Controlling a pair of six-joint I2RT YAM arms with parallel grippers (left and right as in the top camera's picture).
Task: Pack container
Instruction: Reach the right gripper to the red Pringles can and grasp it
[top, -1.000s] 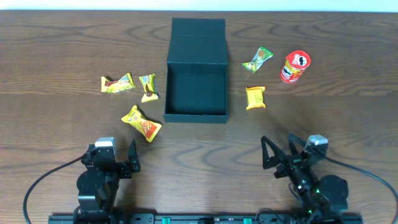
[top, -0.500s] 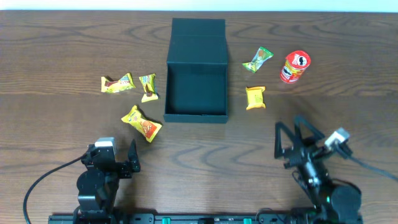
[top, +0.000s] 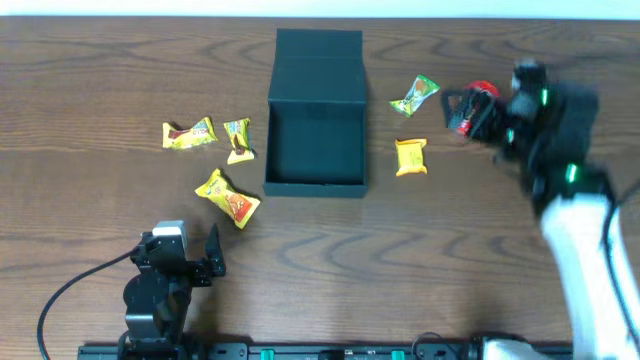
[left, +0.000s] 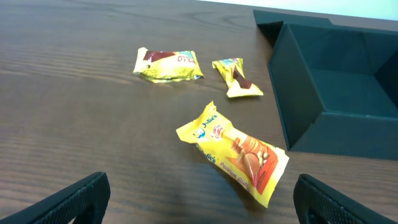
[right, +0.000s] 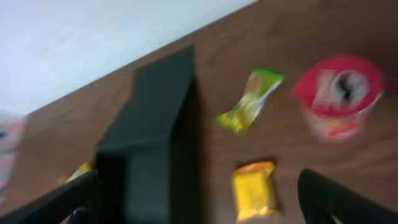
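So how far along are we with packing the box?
Done: nothing packed yet; the container stands open and empty. In hand: nothing is held; the right jaws stand open by the red can, and the left jaws are open, short of the packets. Left: the can, the green packet, the orange packet and three yellow packets all lie outside it.

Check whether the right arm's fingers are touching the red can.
Apart. The right wrist view shows the red can ahead of the open right fingers, with bare table between them.
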